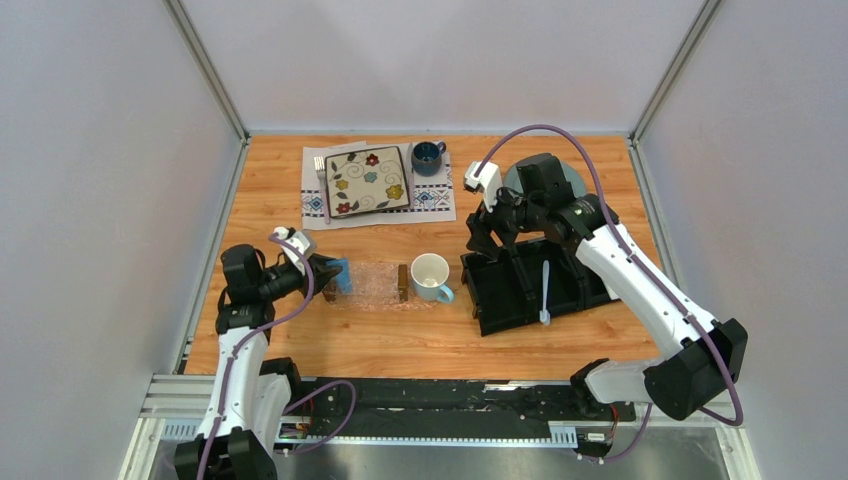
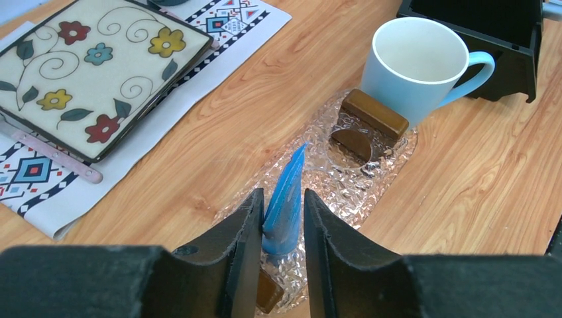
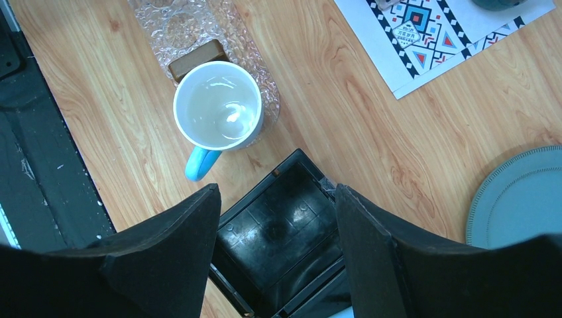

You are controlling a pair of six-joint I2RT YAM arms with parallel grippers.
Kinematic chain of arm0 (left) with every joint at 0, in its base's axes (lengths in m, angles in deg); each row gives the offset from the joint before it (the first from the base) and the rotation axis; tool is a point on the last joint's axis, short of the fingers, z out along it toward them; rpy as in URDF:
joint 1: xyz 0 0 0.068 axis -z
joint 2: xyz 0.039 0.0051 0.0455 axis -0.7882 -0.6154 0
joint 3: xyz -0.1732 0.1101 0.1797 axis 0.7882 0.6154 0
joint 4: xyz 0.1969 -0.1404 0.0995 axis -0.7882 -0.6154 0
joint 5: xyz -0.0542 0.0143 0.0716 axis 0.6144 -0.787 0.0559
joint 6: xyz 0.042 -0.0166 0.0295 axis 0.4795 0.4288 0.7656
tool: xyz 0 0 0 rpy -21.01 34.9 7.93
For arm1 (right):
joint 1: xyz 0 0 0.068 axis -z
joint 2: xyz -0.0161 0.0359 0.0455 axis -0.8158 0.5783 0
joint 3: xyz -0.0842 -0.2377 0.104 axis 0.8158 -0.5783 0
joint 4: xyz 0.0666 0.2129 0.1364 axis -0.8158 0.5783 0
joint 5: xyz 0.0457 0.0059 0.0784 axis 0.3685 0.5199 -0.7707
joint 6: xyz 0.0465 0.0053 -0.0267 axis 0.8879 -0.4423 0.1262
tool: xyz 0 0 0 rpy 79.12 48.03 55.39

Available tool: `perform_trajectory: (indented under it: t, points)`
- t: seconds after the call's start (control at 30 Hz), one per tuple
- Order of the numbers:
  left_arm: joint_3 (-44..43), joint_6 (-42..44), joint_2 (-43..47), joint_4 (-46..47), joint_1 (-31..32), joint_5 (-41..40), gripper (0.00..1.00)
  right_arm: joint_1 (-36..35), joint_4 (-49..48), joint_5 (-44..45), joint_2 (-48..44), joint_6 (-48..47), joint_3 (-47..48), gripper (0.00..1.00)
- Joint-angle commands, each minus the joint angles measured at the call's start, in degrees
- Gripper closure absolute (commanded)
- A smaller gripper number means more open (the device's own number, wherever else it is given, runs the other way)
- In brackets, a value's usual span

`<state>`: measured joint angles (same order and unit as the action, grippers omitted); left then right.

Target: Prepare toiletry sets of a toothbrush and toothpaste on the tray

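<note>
Bright blue squeeze tube [image 2: 286, 182] stands upright, flat crimped end up, over the small rectangular clear textured tray [image 2: 335, 192], at the tray end away from the mug. Left gripper [image 2: 283, 202] is clamped on the tube, one black finger on each side. Cannot tell if the tube base touches the tray. Tray has a dark brown wooden end piece [image 2: 375, 113] at each end. White ceramic mug with light blue handle [image 2: 414, 66] sits touching the tray's far end. Slim white toothbrush [image 1: 545, 290] lies beyond the mug from the tray, in the black plastic compartment organizer [image 3: 278, 232]. Right gripper [image 3: 277, 195] hangs over that organizer, jaws wide apart, grasping nothing. Square floral plate [image 2: 86, 73] on a patterned white placemat [image 2: 219, 40] lies behind the tray, apart.
</note>
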<state>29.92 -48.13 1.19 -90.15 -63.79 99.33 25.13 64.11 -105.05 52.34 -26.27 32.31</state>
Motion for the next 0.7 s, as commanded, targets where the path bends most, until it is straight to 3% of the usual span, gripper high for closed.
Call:
perform_trajectory:
  t: [0.0, 0.43, 0.53, 0.67]
  points:
    - [-0.39, 0.29, 0.49, 0.0, -0.45, 0.37, 0.66, 0.1, -1.85, -0.5, -1.19, -0.69, -0.06, 0.32]
    - [-0.39, 0.55, 0.58, -0.97, -0.36, -2.35, 0.73, 0.1, -1.67, 0.46, -1.98, -0.77, -0.67, 0.32]
    - [-0.57, 1.34, 0.76, -2.28, -0.45, -2.62, 0.66, 0.1, -1.67, 1.86, -2.33, -0.77, -1.11, 0.32]
    - [-0.75, 1.96, 1.28, -3.51, -0.36, -2.88, 0.45, 0.1, -0.71, 6.34, -2.51, -0.69, -1.2, 0.32]
